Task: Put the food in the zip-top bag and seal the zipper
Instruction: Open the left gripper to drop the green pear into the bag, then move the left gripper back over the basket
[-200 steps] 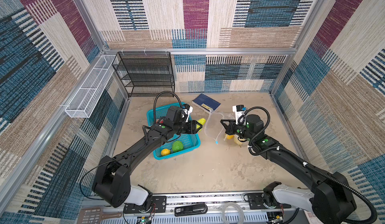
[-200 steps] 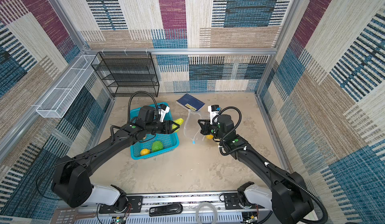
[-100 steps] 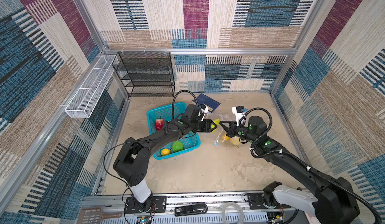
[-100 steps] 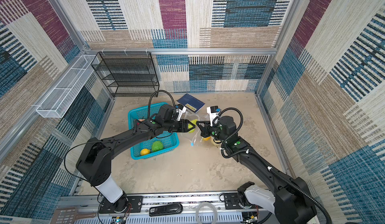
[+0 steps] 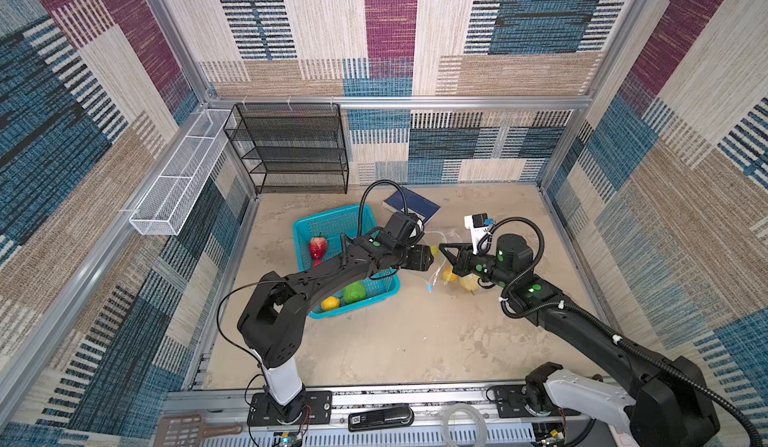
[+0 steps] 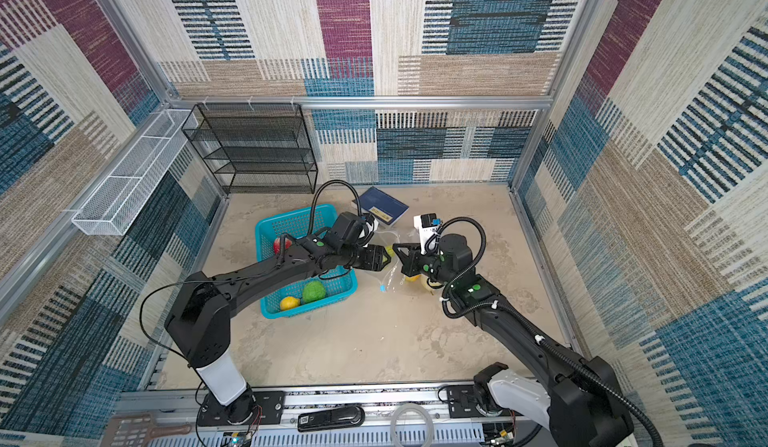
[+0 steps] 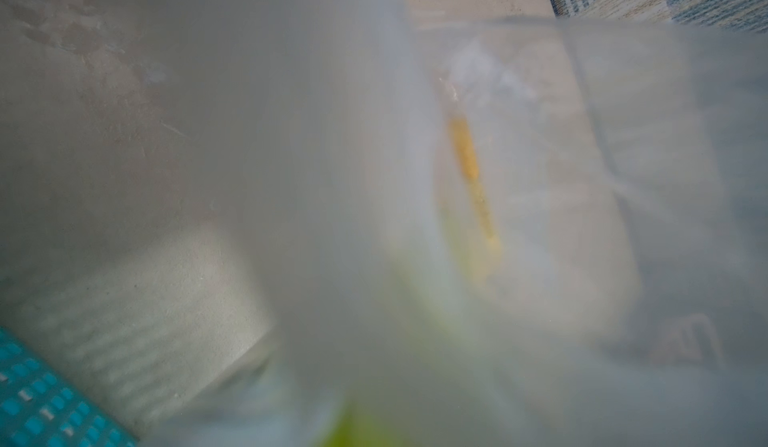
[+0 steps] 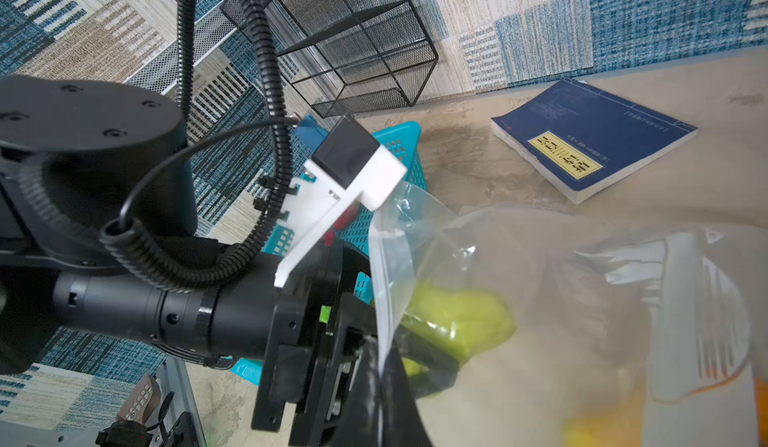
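The clear zip-top bag lies right of the teal basket, and its light-blue slider tab hangs at the near end of the mouth. My right gripper is shut on the zipper edge and holds the mouth up; it shows in both top views. My left gripper reaches into the mouth with a yellow-green fruit between its fingers. Whether they still press it is unclear. An orange piece and a pale pear lie in the bag. The left wrist view is blurred by plastic.
In the basket lie a red fruit, a green ball and a yellow lemon. A blue book lies behind the bag. A black wire shelf stands at the back wall, and a white wire tray hangs on the left wall.
My left arm has swung right from over the basket, carrying the yellow-green fruit into the bag's mouth. The right gripper has kept its hold on the bag's edge.
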